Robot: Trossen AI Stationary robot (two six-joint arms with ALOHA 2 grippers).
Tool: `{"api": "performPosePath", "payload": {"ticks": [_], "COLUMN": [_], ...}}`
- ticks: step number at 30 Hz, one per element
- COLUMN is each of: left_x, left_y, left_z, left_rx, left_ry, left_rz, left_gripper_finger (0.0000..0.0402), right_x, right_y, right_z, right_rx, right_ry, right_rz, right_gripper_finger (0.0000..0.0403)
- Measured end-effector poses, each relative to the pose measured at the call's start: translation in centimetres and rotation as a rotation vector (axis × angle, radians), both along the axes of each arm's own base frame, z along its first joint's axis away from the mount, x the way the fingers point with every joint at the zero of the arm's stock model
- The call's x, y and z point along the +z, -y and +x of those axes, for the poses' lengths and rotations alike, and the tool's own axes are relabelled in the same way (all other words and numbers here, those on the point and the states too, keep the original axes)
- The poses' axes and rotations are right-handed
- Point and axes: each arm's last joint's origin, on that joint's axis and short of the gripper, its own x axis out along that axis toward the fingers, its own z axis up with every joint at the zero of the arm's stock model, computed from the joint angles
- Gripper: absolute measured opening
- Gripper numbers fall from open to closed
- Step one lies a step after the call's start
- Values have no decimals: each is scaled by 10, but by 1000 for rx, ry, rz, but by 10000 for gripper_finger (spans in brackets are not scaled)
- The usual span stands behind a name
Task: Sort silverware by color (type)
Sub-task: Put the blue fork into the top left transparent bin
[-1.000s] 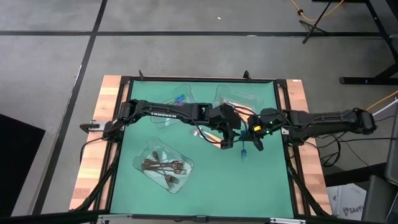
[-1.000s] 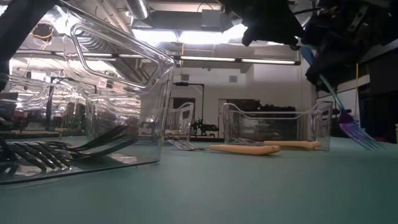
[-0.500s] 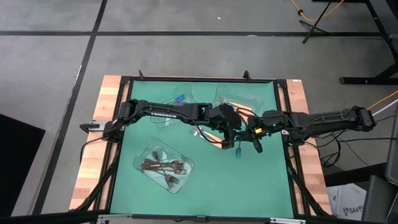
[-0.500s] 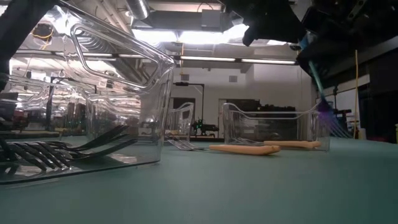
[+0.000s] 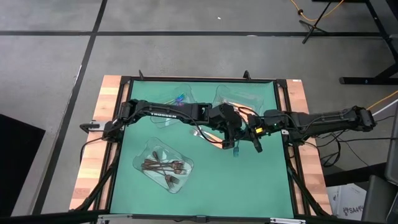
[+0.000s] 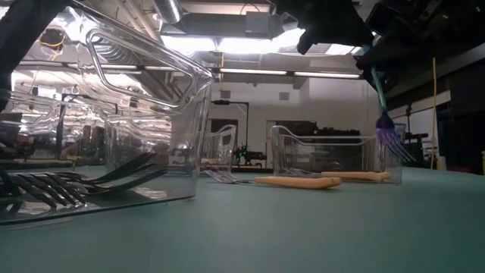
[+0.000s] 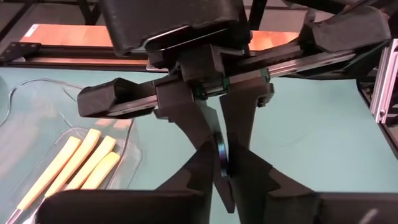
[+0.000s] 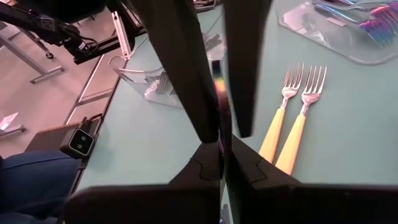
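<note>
Table (image 5: 261,186): green mat, arms meeting near its centre, toward the right edge
Left gripper (image 5: 234,140): fingers closing around the iridescent fork, contact not clear
Right gripper (image 5: 255,140): clamped on the iridescent fork (image 6: 388,129), which hangs tines down above the mat
Orange forks (image 8: 292,127): two lying side by side on the mat

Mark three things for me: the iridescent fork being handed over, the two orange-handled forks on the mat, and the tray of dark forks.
iridescent fork (image 6: 388,130): low view, purple tines.
orange-handled forks (image 8: 292,140): right wrist view, handle of the nearer one.
tray of dark forks (image 5: 149,148): high view, clear rim.
</note>
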Motion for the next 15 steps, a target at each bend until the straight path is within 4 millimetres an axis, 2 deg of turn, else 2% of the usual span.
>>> {"api": "performPosePath", "payload": {"ticks": [5, 15], "left_x": [0, 0], "left_y": [0, 0], "left_z": [0, 0], "left_rx": [-5, -3], "left_ry": [-1, -6], "left_rz": [-7, -3], "left_gripper_finger": [7, 3], "right_x": [0, 0], "right_y": [0, 2], "right_z": [0, 0], "right_rx": [-8, -59], "right_ry": [0, -1], "right_rz": [-12, -26], "right_gripper_finger": [0, 15]}}
